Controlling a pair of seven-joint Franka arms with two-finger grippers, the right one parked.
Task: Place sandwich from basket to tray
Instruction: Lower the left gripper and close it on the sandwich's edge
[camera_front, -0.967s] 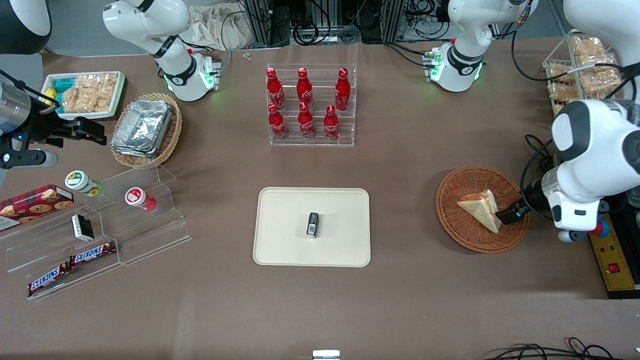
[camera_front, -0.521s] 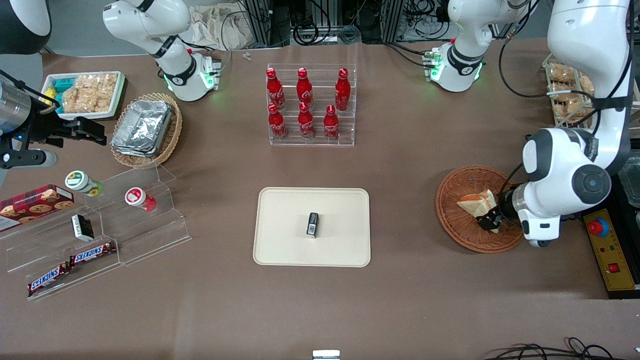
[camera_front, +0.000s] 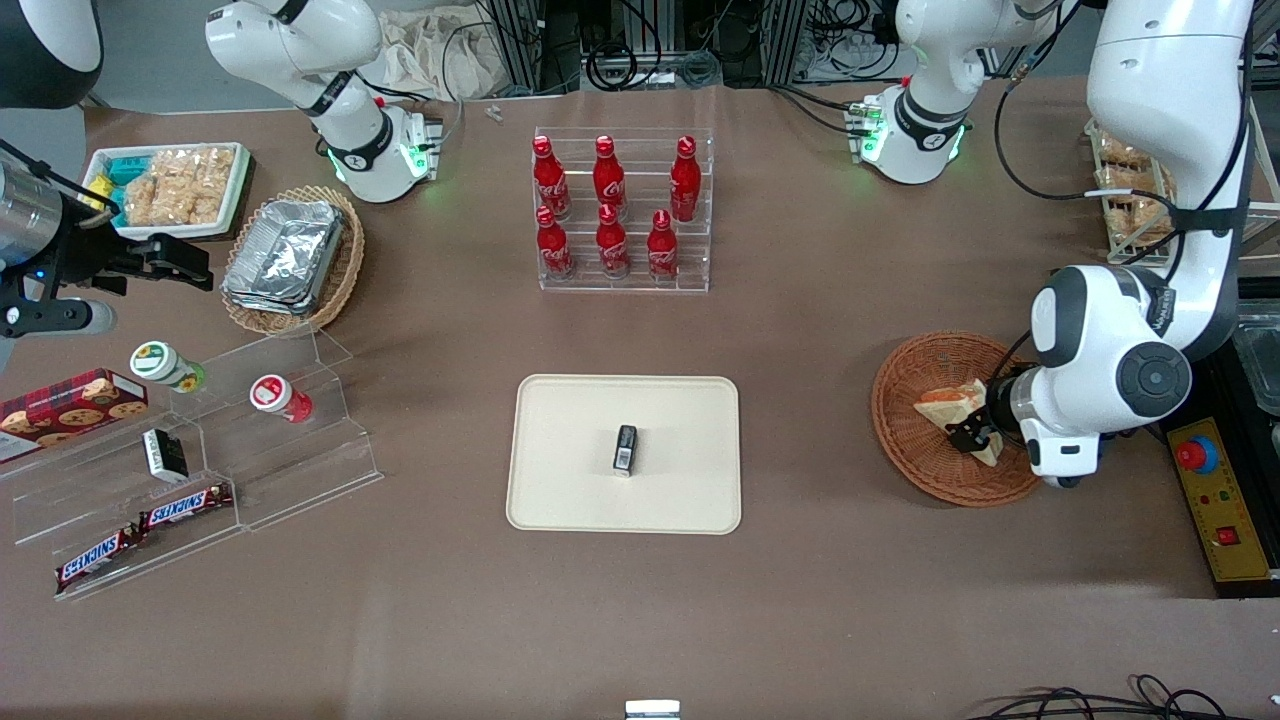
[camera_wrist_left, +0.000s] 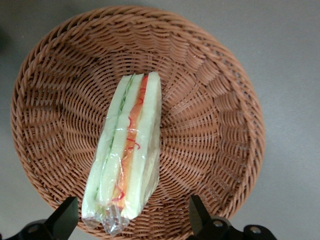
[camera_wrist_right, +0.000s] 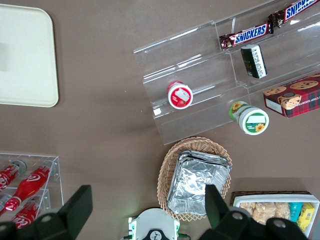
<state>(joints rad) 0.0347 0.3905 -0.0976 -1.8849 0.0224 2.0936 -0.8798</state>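
Observation:
The sandwich, a plastic-wrapped white wedge with a red and green filling stripe, lies in the round reddish-brown wicker basket toward the working arm's end of the table. My gripper hangs just above the sandwich's end nearer the front camera. In the left wrist view the gripper is open, with one finger on each side of the sandwich and the basket spread beneath. The cream tray sits mid-table and carries a small black packet.
A clear rack of red bottles stands farther from the front camera than the tray. Acrylic steps with snack bars and cups and a tan basket of foil containers lie toward the parked arm's end. A yellow control box sits beside the basket.
My arm lowered over the basket. The gripper moved slightly sideways to above the sandwich's near end. The sandwich has not moved.

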